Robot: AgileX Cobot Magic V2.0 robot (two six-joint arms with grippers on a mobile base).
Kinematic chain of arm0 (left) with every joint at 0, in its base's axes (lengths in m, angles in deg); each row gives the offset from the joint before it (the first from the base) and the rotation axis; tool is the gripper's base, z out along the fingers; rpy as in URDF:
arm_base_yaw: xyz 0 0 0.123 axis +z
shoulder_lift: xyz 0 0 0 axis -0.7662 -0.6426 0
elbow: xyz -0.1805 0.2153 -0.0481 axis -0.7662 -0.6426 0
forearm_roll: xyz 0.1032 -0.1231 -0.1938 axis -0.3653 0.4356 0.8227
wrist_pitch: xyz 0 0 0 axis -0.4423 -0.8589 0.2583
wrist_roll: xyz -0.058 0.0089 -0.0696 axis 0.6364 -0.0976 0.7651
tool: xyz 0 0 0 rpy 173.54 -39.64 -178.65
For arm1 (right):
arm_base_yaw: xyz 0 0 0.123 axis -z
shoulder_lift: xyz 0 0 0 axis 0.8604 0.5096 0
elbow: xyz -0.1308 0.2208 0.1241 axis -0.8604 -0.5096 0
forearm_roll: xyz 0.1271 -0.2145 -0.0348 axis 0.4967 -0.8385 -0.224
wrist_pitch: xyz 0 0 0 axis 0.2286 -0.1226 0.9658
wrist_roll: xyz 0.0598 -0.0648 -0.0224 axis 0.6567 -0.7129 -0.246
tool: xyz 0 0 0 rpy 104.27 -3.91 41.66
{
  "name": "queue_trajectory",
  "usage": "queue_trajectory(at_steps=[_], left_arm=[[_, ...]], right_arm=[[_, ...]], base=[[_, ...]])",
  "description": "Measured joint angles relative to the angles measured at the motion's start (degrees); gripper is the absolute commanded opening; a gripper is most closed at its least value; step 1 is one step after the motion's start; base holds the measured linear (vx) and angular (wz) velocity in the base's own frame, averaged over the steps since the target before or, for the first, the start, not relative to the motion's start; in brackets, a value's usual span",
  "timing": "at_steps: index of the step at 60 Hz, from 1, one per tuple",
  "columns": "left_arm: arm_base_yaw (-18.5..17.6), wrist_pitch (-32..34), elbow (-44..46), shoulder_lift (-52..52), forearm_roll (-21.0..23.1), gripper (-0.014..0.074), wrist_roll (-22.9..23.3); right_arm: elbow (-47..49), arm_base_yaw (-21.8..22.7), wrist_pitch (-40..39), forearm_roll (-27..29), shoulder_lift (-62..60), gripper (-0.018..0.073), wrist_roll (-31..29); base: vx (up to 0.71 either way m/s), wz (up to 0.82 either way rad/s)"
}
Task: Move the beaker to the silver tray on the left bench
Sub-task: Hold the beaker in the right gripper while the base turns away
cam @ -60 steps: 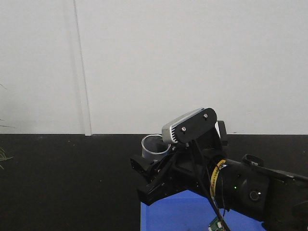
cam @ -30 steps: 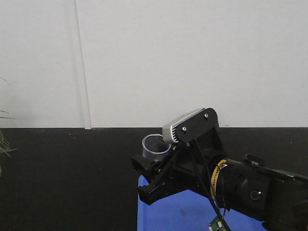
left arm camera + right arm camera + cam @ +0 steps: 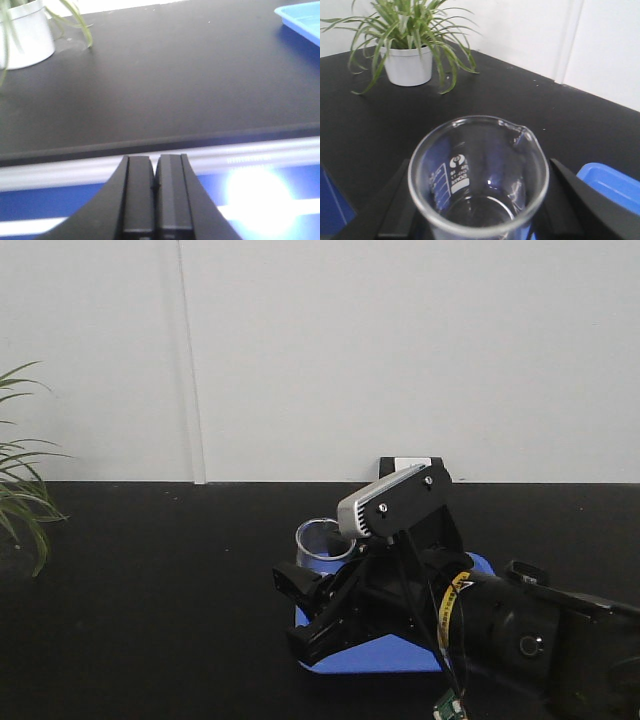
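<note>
Right tool (image 3: 479,220) clamps the clear glass beaker (image 3: 455,177), upright with printed scale showing, in front of the blue tray (image 3: 400,652). Left tool (image 3: 155,195) has fingers pressed fully together, gripping nothing, off the front edge of the black counter (image 3: 150,590), well left of the tray. Potted spider plant (image 3: 410,55) sits on the counter, far left of the tray.

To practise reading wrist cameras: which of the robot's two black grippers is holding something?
The right gripper: its jaws flank a clear glass beaker with a pouring spout. The left gripper has its jaws pressed together, nothing between them.
</note>
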Motion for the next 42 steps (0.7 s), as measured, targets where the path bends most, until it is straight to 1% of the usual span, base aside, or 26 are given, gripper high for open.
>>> queue_trajectory(at_steps=[42], left_arm=[[0.00,0.00,0.00,0.00,0.00,0.0001,0.00]], right_arm=[[0.00,0.00,0.05,0.00,0.00,-0.0014,0.00]], base=[[-0.29,0.08]])
